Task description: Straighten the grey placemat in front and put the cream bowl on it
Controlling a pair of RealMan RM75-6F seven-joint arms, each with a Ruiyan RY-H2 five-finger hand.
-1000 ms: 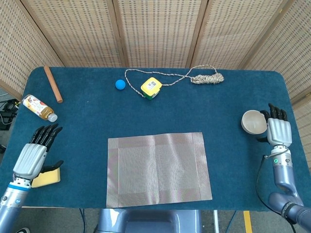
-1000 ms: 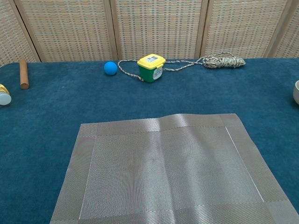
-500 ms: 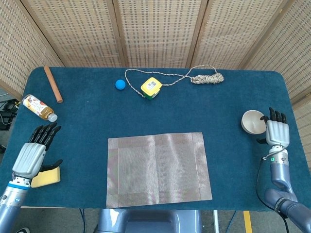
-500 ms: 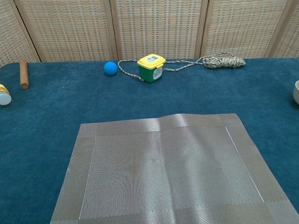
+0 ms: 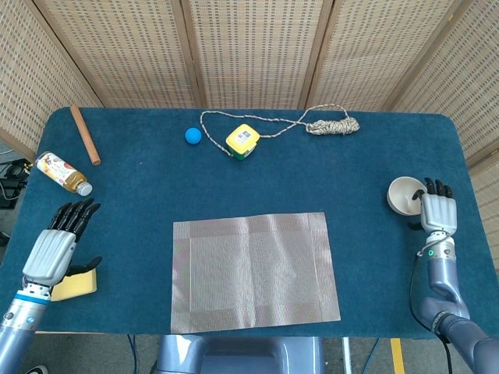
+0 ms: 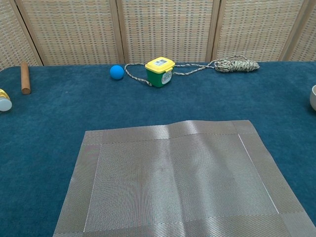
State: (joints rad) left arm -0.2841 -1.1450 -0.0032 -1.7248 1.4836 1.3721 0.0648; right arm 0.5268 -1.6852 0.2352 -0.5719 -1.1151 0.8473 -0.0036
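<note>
bowl: cream, round, smooth inside, upright on the cloth at the table's right edge [image 5: 405, 195]; only its left rim shows at the right border of the chest view [image 6: 313, 97]
right hand: just right of the bowl, back facing the camera, fingers partly curled and pointing up-table [image 5: 437, 212]
bowl vs fingers: index fingertip at the bowl's right rim, thumb below it; contact can't be judged
right hand state: fingers partly curled; gripping the rim or not, can't tell
mat: grey woven rectangle, front centre, well left of the bowl [image 5: 254, 269]; darker border band, lighter inner panel, shallow ripples near the far edge [image 6: 177, 180]; edges roughly parallel to the table front
left hand: front-left, dark fingers extended and slightly fanned, holding nothing [image 5: 54, 246]
sponge: yellow block just under and right of the left hand [image 5: 75, 284]; touching or not, can't tell
table: dark blue short-pile cloth [image 5: 366, 156]
bottle: lying on its side at the left edge, white cap, printed label [image 5: 62, 173]
stick: brown cylinder, far left, lying flat [image 5: 85, 135]
ball: small, blue, smooth, far centre-left [image 5: 193, 135]
tub: green box with yellow lid [image 5: 242, 141], just right of the ball
rope: light twisted cord looping around the tub, ending in a bundled coil further right [image 5: 333, 125]
backdrop: woven cane screen panels in wooden frames [image 5: 249, 47]
</note>
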